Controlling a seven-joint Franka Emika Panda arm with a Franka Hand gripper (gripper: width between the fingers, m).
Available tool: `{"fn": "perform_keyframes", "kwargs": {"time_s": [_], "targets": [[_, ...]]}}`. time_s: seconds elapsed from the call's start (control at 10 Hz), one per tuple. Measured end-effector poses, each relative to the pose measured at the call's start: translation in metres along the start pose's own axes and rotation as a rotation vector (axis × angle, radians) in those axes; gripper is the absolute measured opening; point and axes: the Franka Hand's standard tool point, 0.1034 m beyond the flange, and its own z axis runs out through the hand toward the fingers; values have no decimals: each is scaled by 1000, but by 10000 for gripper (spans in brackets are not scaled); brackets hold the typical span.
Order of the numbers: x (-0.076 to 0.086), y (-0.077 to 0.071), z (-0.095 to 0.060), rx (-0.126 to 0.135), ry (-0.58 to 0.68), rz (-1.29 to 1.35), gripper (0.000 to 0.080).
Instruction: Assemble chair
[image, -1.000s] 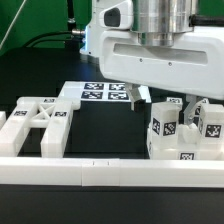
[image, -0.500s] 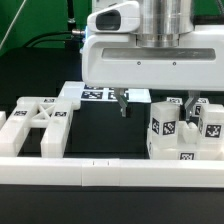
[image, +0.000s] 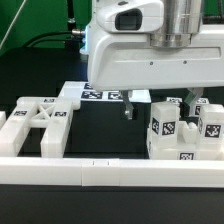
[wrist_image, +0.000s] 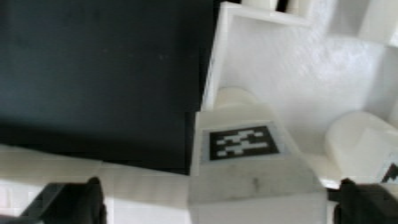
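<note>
Exterior view: the arm's white housing (image: 130, 55) fills twelve o'clock and hides the back part of the marker board (image: 92, 93). Below it the gripper (image: 158, 104) hangs with its fingers (image: 127, 106) spread wide, holding nothing. The chair's tagged frame (image: 35, 122) lies at eight o'clock. Its tagged blocks (image: 172, 128) are at four o'clock, cut off by the edge. The wrist view is blurred: a tagged white piece (wrist_image: 240, 143) shows between the fingertips (wrist_image: 71, 200).

Black table (image: 100, 135) bears chair parts (image: 35, 125), marker board (image: 102, 95), seemingly a rail (image: 100, 172).
</note>
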Motion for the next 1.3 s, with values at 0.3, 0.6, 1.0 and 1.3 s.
{"fn": "perform_keyframes", "kwargs": {"time_s": [0.3, 0.6, 1.0, 1.3], "targets": [[0, 0, 1, -2, 8, -2, 389], [-1, 1, 2, -2, 6, 16, 287], [1, -2, 3, 3, 11, 418, 287], [-1, -12, 5, 10, 8, 839, 287]]}}
